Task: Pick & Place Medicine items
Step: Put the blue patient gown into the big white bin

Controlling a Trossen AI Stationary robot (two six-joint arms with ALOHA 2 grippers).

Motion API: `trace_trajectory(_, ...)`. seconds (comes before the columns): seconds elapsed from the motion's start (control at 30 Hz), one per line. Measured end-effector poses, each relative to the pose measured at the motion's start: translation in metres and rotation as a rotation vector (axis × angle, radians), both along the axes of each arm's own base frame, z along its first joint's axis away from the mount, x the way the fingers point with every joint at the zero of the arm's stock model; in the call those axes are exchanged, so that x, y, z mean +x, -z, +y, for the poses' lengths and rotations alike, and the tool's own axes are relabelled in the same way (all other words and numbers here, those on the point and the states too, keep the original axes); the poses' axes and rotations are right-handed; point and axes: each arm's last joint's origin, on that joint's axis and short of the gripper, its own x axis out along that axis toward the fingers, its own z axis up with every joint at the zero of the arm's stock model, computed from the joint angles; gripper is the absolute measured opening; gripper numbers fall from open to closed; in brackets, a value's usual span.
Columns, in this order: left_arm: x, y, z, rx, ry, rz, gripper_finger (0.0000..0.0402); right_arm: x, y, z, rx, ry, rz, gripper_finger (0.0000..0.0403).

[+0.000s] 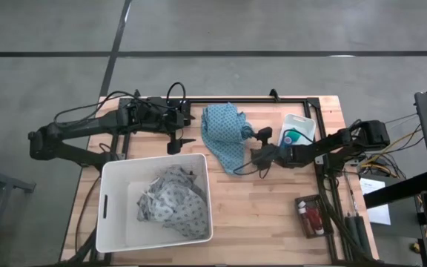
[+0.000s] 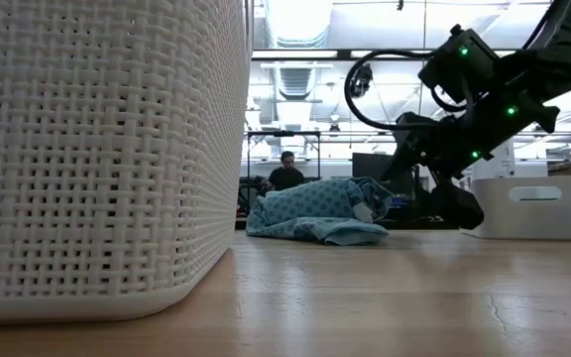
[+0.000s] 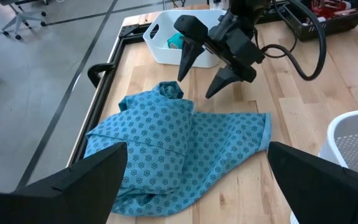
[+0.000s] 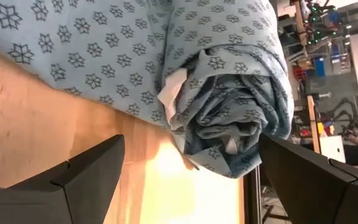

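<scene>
Right gripper (image 1: pixel 259 144) hangs with fingers spread wide, empty, right beside the blue patterned cloth (image 1: pixel 224 133). Teal roll (image 1: pixel 290 137) sits in the small white bin (image 1: pixel 308 128) just behind it; red bottles (image 1: pixel 311 217) are in the dark tray (image 1: pixel 300 203) near the right edge. Left gripper (image 1: pixel 175 144) is parked open just beyond the white basket (image 1: pixel 110 200).

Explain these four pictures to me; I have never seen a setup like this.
Two dark robot arms work at a wooden table. One picture looks straight down, one looks level across the tabletop, and two come from cameras on the arms' wrists. The right hand is open and empty, just short of a blue patterned cloth. The left hand waits open at the table's far side. A big white basket holds another patterned cloth. A small white bin holds a teal roll, and red bottles lie in a dark tray.
</scene>
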Motion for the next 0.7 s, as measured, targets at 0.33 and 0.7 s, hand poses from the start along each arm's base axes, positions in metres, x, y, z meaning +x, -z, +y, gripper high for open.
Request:
trace_trajectory(0.33, 0.0000, 0.0000, 0.0000, 0.000, 0.000, 0.000, 0.0393, -0.0003, 0.0002, -0.0003, -0.058, -0.048, 0.062, 0.0364)
trace_trajectory(0.7, 0.0000, 0.0000, 0.0000, 0.000, 0.000, 0.000, 0.0393, 0.0001, -0.0003, -0.0006, -0.121, -0.098, 0.122, 0.0364)
